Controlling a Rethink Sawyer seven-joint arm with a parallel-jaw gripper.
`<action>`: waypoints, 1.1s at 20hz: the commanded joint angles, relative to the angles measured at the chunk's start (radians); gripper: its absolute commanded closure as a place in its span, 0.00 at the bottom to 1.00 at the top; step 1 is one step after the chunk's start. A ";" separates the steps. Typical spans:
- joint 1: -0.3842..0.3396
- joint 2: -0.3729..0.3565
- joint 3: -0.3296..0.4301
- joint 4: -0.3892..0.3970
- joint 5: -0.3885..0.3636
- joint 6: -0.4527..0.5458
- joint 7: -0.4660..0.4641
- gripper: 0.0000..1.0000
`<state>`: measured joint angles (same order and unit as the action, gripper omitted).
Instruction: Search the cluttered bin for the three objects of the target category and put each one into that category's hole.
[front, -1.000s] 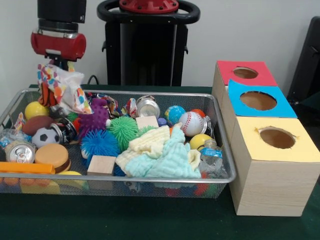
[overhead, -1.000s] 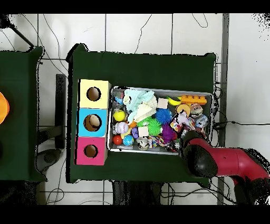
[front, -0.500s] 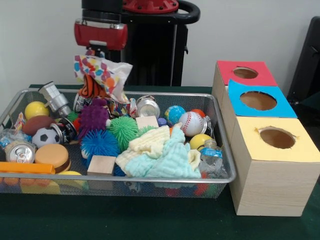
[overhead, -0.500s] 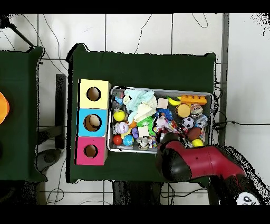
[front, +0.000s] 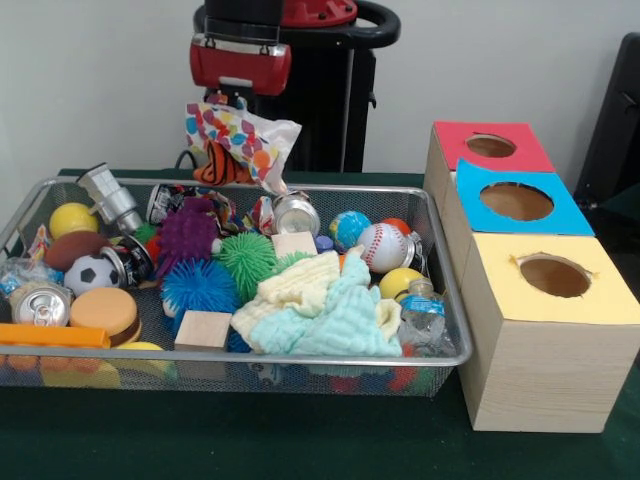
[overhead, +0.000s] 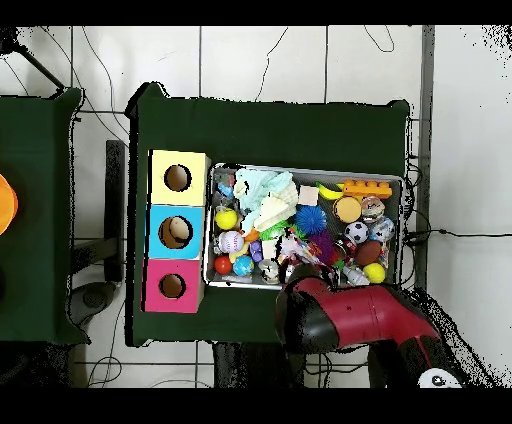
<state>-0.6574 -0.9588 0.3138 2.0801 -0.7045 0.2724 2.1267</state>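
Front cam faces robot; overhead looks straight down (both share bin (front: 430, 215)).

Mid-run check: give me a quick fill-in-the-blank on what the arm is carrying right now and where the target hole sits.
1. The striped orange toy hangs under the gripper together with a colourful ____.
2. In the front view, the carried toy is ____ the wire-mesh bin, not resting in it.
3. The box row runs red, blue, then ____.
4. In the front view, the red-surround hole is the ____ of the three from the camera.

Missing words: wrapper; above; yellow; farthest
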 joint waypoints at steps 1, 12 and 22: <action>0.023 0.087 -0.092 0.028 0.012 -0.037 0.138 1.00; 0.106 0.172 -0.190 0.035 0.013 -0.167 0.185 1.00; 0.292 0.421 -0.440 0.025 0.072 -0.506 0.207 1.00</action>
<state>-0.3914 -0.6694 -0.0292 2.0876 -0.6885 -0.1355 2.1281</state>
